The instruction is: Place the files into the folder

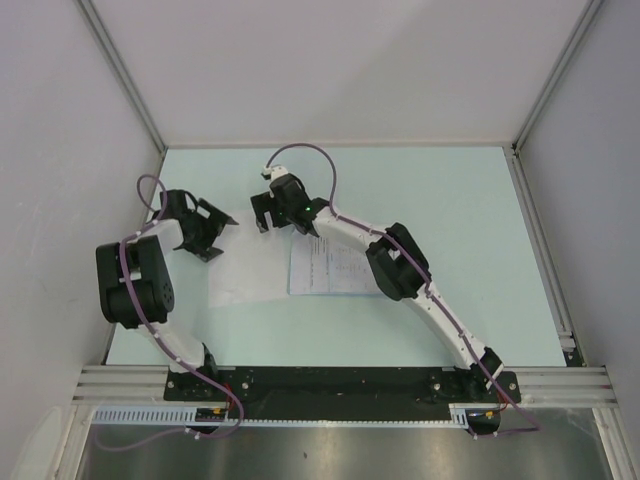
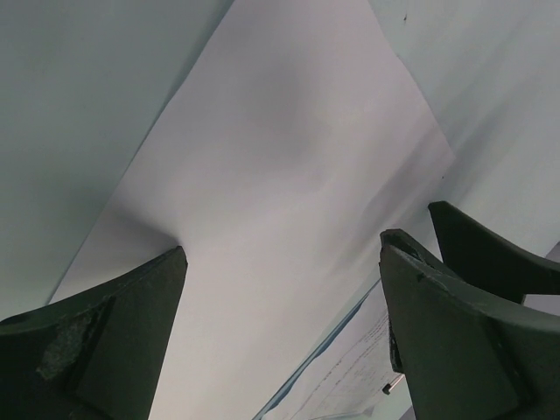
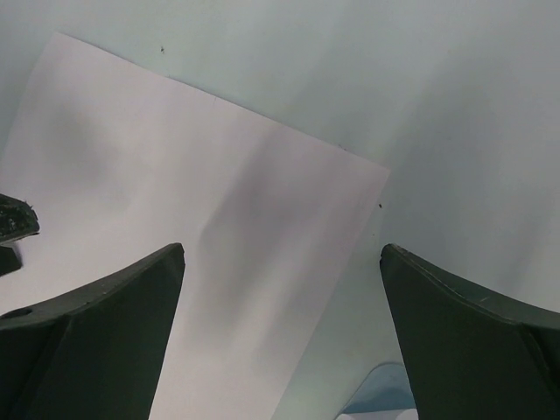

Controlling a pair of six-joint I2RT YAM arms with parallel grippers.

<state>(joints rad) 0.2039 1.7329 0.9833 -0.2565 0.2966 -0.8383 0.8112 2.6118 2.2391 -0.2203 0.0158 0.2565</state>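
A blank white sheet lies flat on the mint table, left of centre. It fills the left wrist view and shows in the right wrist view. To its right lies the pale-blue folder with a printed sheet in or on it. The folder's edge and the printed sheet show low in the left wrist view, and a folder corner shows in the right wrist view. My left gripper is open over the blank sheet's far left. My right gripper is open over its far right corner.
Grey walls close the table on the left, back and right. The right arm reaches across the folder's right part. A finger of the right gripper shows behind my left one's right finger.
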